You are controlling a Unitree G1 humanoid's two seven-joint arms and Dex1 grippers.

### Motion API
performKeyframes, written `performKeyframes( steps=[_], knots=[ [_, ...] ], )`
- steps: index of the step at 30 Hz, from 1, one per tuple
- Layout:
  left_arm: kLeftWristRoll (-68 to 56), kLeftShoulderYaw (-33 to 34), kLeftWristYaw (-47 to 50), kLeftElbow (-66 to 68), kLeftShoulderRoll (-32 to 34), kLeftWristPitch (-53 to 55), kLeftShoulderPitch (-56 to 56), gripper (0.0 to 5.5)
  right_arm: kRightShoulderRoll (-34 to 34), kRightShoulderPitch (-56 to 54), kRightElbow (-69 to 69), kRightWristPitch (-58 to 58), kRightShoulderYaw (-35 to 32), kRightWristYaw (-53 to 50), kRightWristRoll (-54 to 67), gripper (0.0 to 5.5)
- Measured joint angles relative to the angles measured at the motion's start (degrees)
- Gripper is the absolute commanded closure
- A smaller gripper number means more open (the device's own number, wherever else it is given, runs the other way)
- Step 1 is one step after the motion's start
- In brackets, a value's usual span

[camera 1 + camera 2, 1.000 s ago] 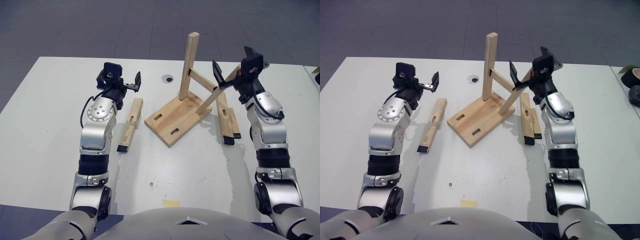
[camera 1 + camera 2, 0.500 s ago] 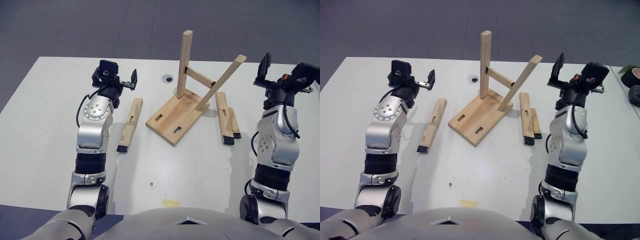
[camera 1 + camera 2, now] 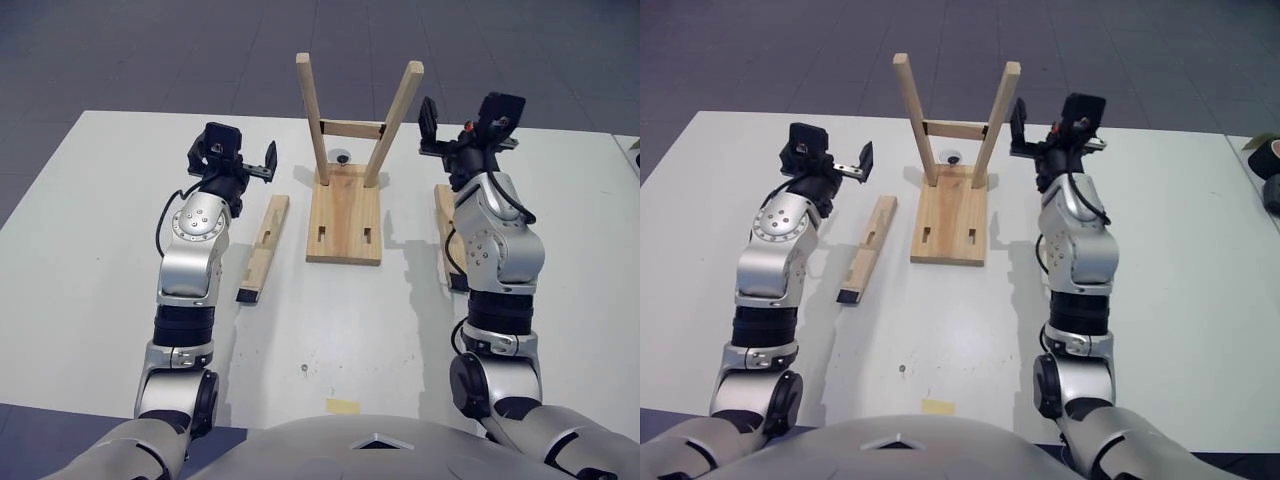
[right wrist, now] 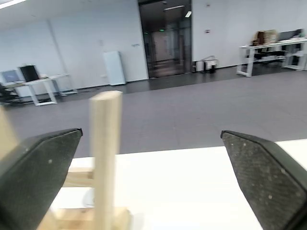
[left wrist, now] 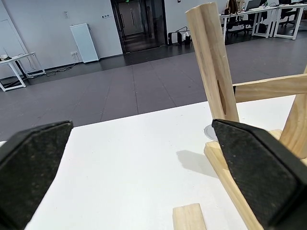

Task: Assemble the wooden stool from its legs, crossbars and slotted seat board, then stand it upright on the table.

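While the seat board [image 3: 343, 218] lies flat, two legs [image 3: 313, 115] stand on it.

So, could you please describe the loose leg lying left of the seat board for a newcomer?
On the white table, find the seat board with two upright legs joined by a crossbar. The loose leg lies flat just left of it, apart from it. It alone lies on that side, slotted, with a black near end.

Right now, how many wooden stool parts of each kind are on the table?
Seat board: 1
Upright legs in the board: 2
Crossbar: 1
Loose pieces lying flat: 2 seen, one partly behind the right arm
Total: 6 seen
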Motion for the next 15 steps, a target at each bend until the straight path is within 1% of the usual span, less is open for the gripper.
performKeyframes(
  steps=[3,5,6,9,12,14,15],
  knots=[
    [0.63,-1.06,-0.12,-0.92,0.1,0.22,2.31,0.1,-2.93,4.35,-2.42,1.15,0.62,3.13,-0.7,0.12],
    [1.14,-1.56,-0.41,-1.06,0.17,0.33,3.32,0.1,-6.18,8.78,-4.59,3.88,3.68,8.82,-0.37,0.12],
    [1.54,-2.24,-0.8,-1.03,0.47,0.35,3.39,0.1,-6.36,10.27,-4.61,4.47,3.85,10.31,0.34,0.12],
    [3.92,-6.07,-3.19,-0.06,1.98,-0.39,3.42,0.1,-7.18,12.42,-2.08,4.04,1.84,10.66,-0.06,0.12],
    [6.32,-11.38,-7.41,1.73,3.32,-2.49,3.71,0.1,-11.36,12.57,3.6,0.83,-1.44,9.6,-3.38,0.12],
    [7.87,-13.62,-9.0,3.53,4.26,-4.66,3.74,0.1,-11.99,12.58,4.85,-0.24,-0.3,10.89,-4.37,0.12],
    [8.17,-14.32,-9.19,5.53,4.39,-5.6,3.61,0.1,-11.78,12.65,5.51,-0.81,1.53,12.25,-4.63,0.12]
  ],
)
